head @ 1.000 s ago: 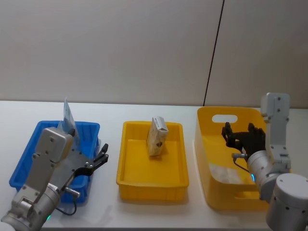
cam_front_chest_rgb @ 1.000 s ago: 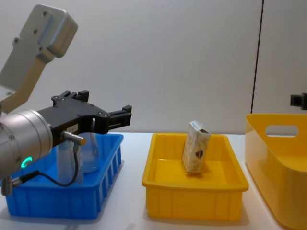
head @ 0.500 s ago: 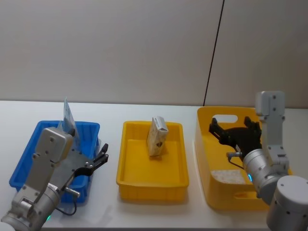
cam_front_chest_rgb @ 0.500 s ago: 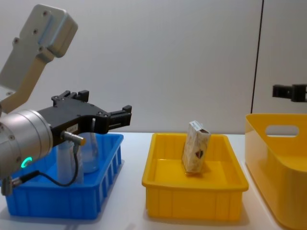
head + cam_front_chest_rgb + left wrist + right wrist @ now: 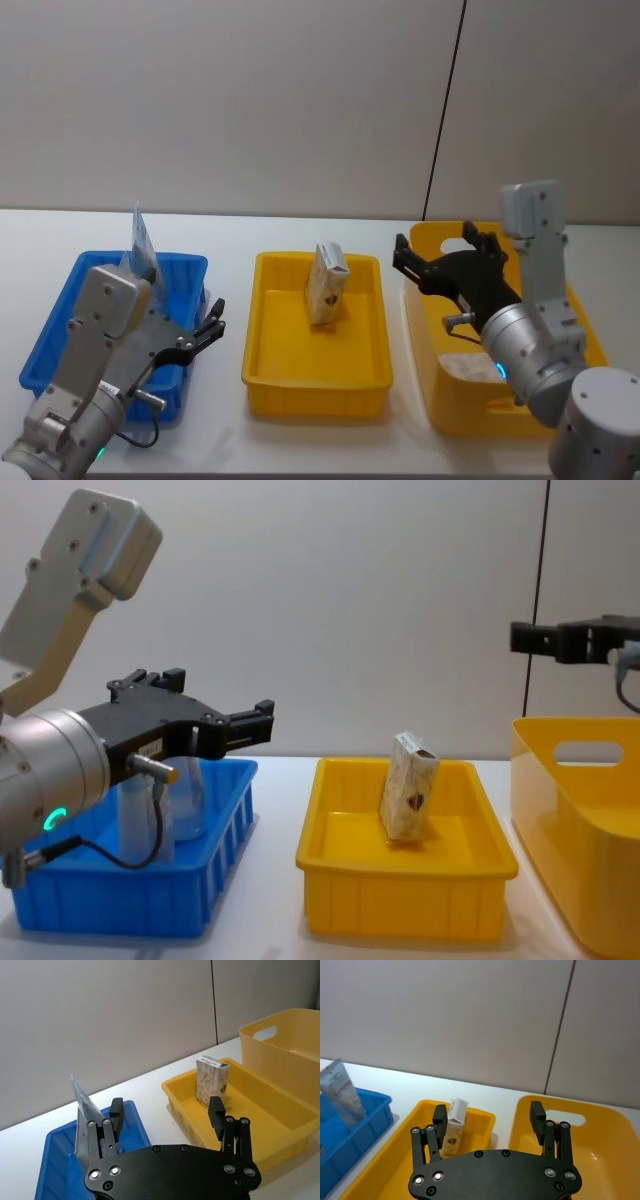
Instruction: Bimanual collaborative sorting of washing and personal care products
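The right gripper [image 5: 435, 252] hangs right of centre in the head view, above the left rim of the one deep yellow bin [image 5: 440, 410], fingers spread and empty. The left gripper [image 5: 214, 317], lower left, is also spread with nothing held, just beside the one blue tray [image 5: 60, 310]. That tray holds one pale-blue tube [image 5: 141, 240] and one clear bottle [image 5: 190, 810]. One beige carton [image 5: 327, 283] stands tilted in the one shallow yellow tray [image 5: 300, 375] at centre. One whitish pack [image 5: 455, 365] lies in the bin.
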Available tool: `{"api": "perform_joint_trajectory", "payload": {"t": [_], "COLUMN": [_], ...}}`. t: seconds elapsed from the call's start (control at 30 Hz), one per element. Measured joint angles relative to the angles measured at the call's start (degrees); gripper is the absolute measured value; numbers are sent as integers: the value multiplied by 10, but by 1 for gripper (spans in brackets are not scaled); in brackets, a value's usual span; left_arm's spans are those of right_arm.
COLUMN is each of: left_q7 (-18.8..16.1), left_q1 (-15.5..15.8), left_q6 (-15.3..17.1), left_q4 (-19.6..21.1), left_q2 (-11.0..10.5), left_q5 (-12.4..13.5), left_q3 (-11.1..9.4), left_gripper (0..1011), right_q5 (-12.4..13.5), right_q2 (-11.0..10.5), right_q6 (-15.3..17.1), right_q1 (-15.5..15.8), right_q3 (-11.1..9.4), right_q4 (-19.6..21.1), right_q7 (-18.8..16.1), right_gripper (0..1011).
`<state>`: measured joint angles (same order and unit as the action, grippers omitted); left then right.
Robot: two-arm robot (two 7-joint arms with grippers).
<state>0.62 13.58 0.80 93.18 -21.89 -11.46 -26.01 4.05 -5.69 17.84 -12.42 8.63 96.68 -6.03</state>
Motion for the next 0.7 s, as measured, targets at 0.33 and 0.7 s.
{"api": "perform_joint_trajectory", "payload": {"t": [0.33,0.7], "left_q7": [-17,-59], "left_q1": [-9,-36], "left_q6": [10,39], "left_q4": [8,32], "left_q2": [1,4], "left_q5": [9,22], "left_q3": [7,30], "left_gripper": [1001,1001], "right_q5": [2,3], "right_q2": [-9,-13], "right_q6": [-13,-20], "right_q1": [2,3], "right_q3": [14,22], "right_q4": [11,16], "right_q7": [-25,-37], "right_gripper": [1002,1002]}}
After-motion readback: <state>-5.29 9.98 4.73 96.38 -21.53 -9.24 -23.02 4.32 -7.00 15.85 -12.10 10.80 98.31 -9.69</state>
